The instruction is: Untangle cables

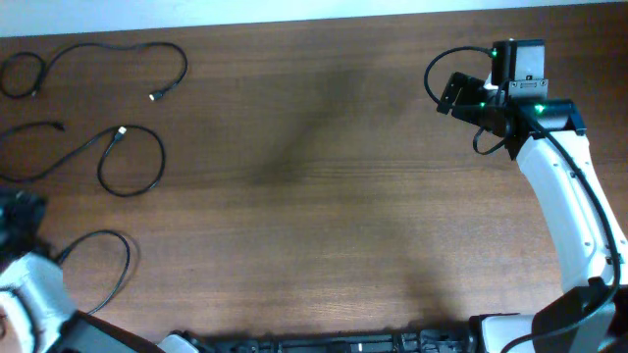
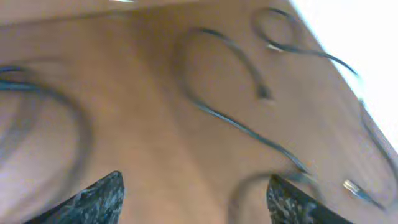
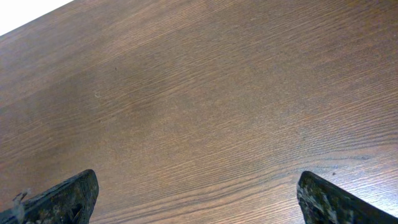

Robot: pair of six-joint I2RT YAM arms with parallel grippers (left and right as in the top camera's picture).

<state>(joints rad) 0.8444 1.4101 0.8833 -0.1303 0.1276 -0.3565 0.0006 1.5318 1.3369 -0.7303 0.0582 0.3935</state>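
Three black cables lie apart on the left of the wooden table. One (image 1: 108,46) snakes along the far edge. One (image 1: 132,162) forms a loop with a silver plug at mid left. One (image 1: 108,265) loops near the front left. My left gripper (image 1: 20,216) is at the left edge between the last two, open and empty (image 2: 196,199). The blurred left wrist view shows a curved cable (image 2: 236,124) ahead of it. My right gripper (image 1: 453,93) is at the far right, open (image 3: 199,199), over bare wood.
The table's far edge (image 1: 314,18) meets a white surface. The right arm's own black wiring (image 1: 439,64) loops beside its wrist. The left arm's white base (image 1: 34,294) sits at the front left corner.
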